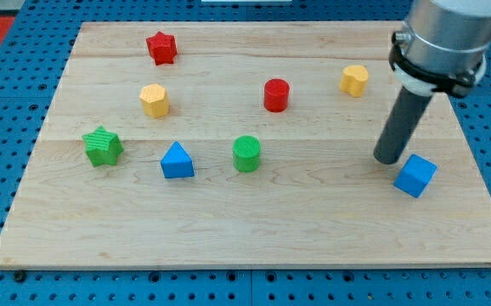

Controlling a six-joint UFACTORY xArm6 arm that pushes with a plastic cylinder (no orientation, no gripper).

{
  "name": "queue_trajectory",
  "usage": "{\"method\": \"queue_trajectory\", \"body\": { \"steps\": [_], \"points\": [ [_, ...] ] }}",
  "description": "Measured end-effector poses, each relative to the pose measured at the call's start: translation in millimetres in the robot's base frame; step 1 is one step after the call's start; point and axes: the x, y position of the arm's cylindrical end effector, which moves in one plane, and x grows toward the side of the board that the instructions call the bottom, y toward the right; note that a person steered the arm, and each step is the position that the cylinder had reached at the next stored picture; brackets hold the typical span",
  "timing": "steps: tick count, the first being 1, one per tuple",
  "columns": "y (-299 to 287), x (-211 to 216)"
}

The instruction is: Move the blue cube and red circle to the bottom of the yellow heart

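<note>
The blue cube [415,175] lies at the view's right, in the lower half of the board. My tip [390,159] stands just left of it and slightly above, close to its upper left edge; I cannot tell whether they touch. The red circle [276,94] sits near the middle of the board, up and to the left of my tip. The yellow heart [354,80] lies to the right of the red circle, above my tip and the blue cube.
A red star [161,47] lies at the top left, with a yellow hexagon [154,99] below it. A green star [102,145], a blue triangle [177,161] and a green circle [246,153] form a row across the left and middle. The wooden board [245,238] rests on blue pegboard.
</note>
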Motion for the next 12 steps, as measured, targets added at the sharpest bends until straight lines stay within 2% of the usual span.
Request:
{"method": "queue_trajectory", "body": {
  "steps": [1, 2, 3, 4, 5, 6, 7, 8, 9, 10, 11, 12],
  "points": [
    [60.5, -9.9],
    [63.4, 47.1],
    [-3.6, 45.6],
    [41.4, 29.8],
    [33.7, -17.7],
    [-47.4, -42.1],
    [-161.9, -28.5],
    [-177.9, -30.8],
    [-182.6, -30.8],
    [-194.4, -76.1],
    [-157.8, -108.1],
    [-127.1, -117.4]
  ]
}}
